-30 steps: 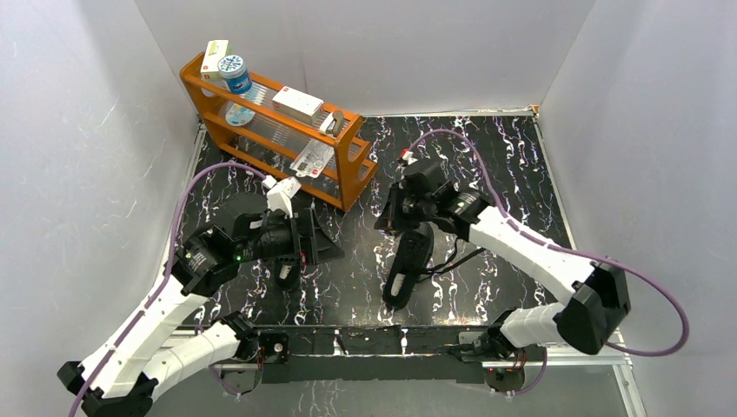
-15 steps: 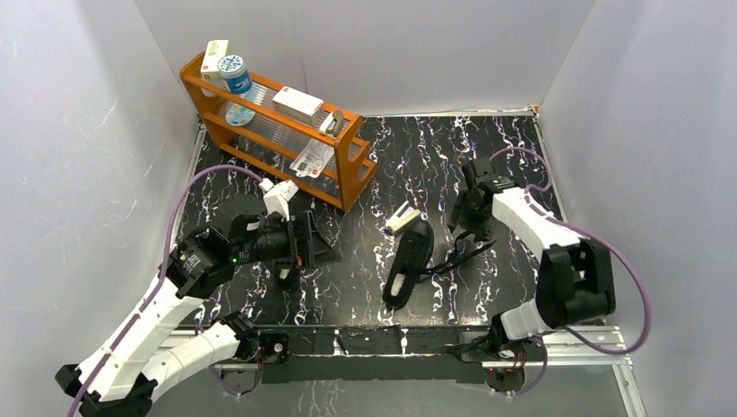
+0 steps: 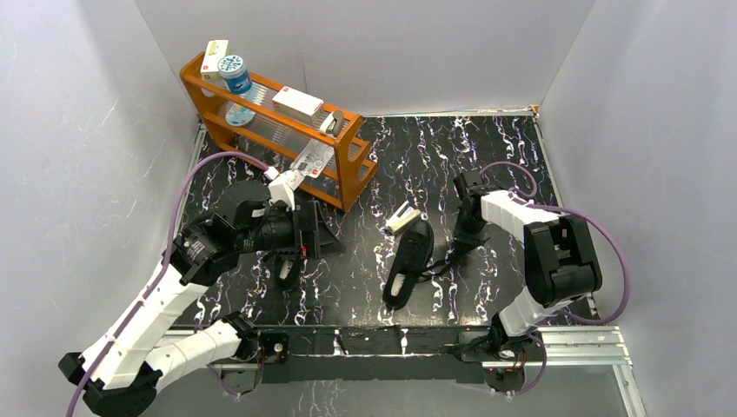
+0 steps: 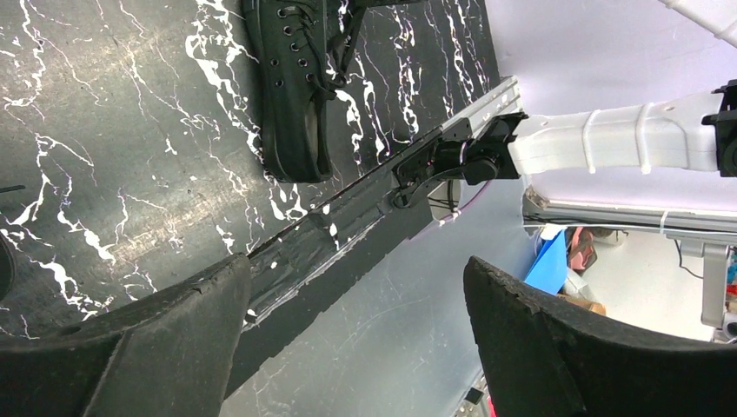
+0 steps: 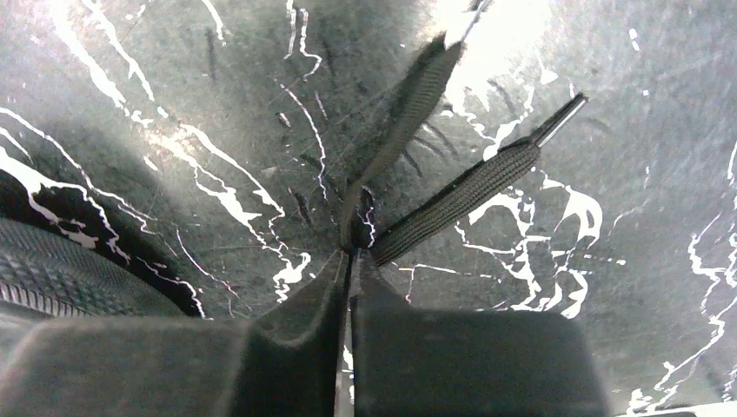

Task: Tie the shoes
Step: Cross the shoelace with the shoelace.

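One black shoe (image 3: 407, 261) lies in the middle of the table with its laces (image 3: 452, 256) trailing right; it also shows in the left wrist view (image 4: 291, 87). My right gripper (image 3: 470, 231) is right of it, low on the table and shut on a lace. In the right wrist view the jaws (image 5: 352, 261) pinch the flat black lace (image 5: 395, 148), and a second lace end (image 5: 474, 191) lies beside it. The second shoe (image 3: 284, 271) lies partly hidden under my left gripper (image 3: 306, 234), which is open and empty (image 4: 356, 287) above the table.
A small white-and-black striped box (image 3: 400, 217) sits at the middle shoe's far end. An orange rack (image 3: 278, 130) with bottles and boxes stands at the back left. White walls close in the black marbled table (image 3: 521, 156). The metal front rail (image 4: 382, 182) runs along the near edge.
My right gripper has moved from over the middle shoe out to its right and down to the table, now pinching a lace. My left gripper has barely moved.
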Robot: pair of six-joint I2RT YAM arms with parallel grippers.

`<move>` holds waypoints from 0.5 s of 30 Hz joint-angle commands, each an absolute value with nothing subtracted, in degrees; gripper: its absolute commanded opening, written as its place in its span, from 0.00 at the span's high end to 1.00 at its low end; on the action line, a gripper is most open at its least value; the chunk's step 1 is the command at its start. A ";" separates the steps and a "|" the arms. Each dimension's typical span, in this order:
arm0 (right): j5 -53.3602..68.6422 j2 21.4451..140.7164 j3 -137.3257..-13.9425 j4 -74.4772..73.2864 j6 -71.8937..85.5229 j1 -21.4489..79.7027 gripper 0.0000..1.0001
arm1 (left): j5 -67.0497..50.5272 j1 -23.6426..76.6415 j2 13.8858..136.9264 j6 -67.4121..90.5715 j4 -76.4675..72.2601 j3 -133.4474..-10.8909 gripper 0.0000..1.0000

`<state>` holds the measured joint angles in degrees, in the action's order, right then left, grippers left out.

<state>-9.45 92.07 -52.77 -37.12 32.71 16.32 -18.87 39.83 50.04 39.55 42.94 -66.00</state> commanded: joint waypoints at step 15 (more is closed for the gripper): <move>-5.68 77.24 -61.95 -48.10 29.60 18.53 1.00 | -21.30 39.81 51.40 34.01 45.24 -69.16 0.10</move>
